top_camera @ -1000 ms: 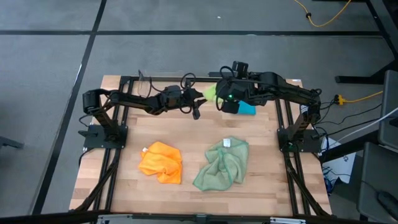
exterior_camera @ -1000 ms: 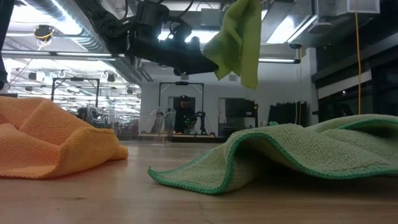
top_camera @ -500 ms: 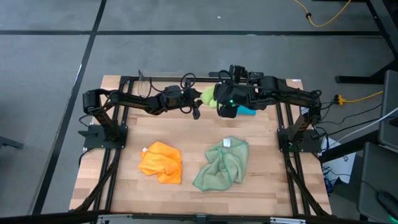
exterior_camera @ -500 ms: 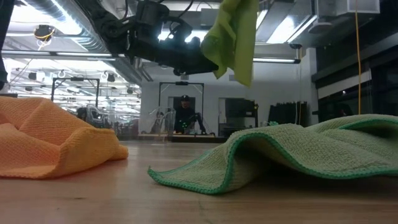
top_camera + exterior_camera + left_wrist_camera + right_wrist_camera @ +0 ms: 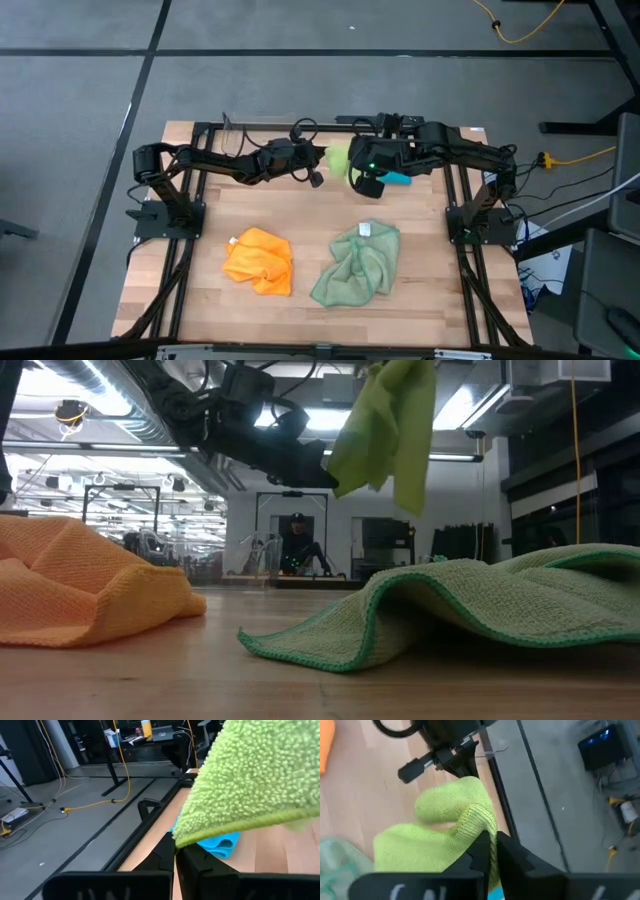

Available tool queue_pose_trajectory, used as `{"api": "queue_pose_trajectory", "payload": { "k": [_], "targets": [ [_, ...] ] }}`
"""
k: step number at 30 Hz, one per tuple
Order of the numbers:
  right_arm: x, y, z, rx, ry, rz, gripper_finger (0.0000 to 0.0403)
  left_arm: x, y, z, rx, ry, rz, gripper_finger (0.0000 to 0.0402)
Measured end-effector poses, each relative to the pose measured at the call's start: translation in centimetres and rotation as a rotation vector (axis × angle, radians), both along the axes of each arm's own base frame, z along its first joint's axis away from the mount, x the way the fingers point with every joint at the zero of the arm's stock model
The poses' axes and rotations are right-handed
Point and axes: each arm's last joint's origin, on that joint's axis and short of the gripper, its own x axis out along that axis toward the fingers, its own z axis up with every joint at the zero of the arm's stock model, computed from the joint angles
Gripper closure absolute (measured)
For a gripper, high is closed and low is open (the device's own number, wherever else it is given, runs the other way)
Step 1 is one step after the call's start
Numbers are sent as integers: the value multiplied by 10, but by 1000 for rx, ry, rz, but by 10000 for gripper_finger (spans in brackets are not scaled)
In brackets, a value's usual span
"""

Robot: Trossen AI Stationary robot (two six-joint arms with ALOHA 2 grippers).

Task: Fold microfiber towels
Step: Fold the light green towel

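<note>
A lime green towel (image 5: 338,155) hangs in the air over the table's far middle, and shows in the low view (image 5: 385,420) too. My right gripper (image 5: 491,845) is shut on its top. My left gripper (image 5: 175,857), reaching level from the left (image 5: 322,468), is shut on a lower corner. A teal towel (image 5: 398,179) lies flat on the wood behind them. Toward the near edge, an orange towel (image 5: 258,261) and a pale sage towel (image 5: 358,262) lie crumpled on the table. My left gripper pinches the lime towel's lower corner (image 5: 176,839) between its two fingers, coming level from the table's left. The corner is drawn toward the gripper, clear of the table. My right gripper pinches a bunched hemmed edge (image 5: 482,822) at the towel's top, slanting down from above. The towel hangs below it in slack folds, lifted clear.
Black frame rails (image 5: 190,250) run along the table's left and right sides, with the arm bases (image 5: 165,215) on them. The sage towel's raised fold (image 5: 450,605) fills the low view's right foreground. Floor cables lie beyond the far edge.
My left gripper has turned a little and shut on the lime towel's lower corner. My right gripper has rolled and shifted slightly toward the near edge. The towel swung left and then back right, and its lower corner now reaches my left gripper's fingertips.
</note>
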Motion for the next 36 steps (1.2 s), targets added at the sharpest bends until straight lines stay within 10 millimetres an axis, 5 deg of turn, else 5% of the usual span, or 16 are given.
{"api": "queue_pose_trajectory", "payload": {
  "k": [7, 17, 26, 36],
  "targets": [
    [6, 0, -20, 72, 55, -24, 312, 1, -2, 0, 24, 10, 10, 401],
    [16, -3, -89, 63, 256, -101, 213, 3, -12, 0, 160, 94, 21, 401],
    [11, -21, -153, -246, 360, -261, 214, -2, -30, 17, 271, 156, 17, 401],
    [-39, -68, -181, -351, 451, -608, 234, -51, -60, 63, 127, 211, -97, 401]
  ]
}}
